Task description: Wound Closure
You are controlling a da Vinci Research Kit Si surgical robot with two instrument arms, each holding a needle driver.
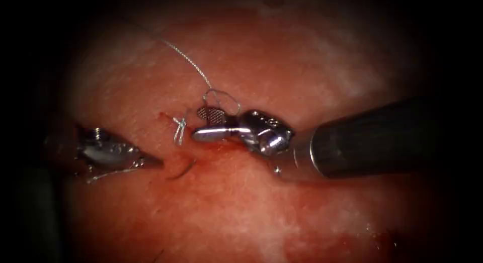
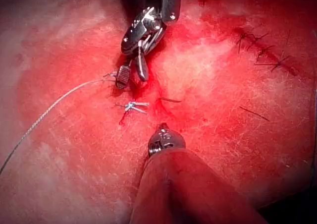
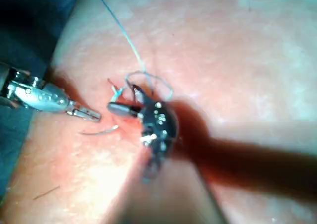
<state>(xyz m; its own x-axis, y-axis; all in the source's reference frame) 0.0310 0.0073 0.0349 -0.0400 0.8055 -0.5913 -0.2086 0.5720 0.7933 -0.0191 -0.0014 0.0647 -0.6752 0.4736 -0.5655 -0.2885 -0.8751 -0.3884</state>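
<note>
Thread (image 1: 188,62) is looking thin and limp, looping beside the knot (image 1: 179,128). Right tool (image 1: 207,123) is gaping there, grasping nothing. Left tool (image 1: 148,162) is seeming clenched, empty.

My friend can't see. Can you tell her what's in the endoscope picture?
The right arm's shiny metal claw is open beside a small knot of pale thread on the red, wet pork tissue. A thin silvery thread curls into a loop over this claw and runs off up to the left. The left arm's pointed metal claw is shut, further left.
</note>
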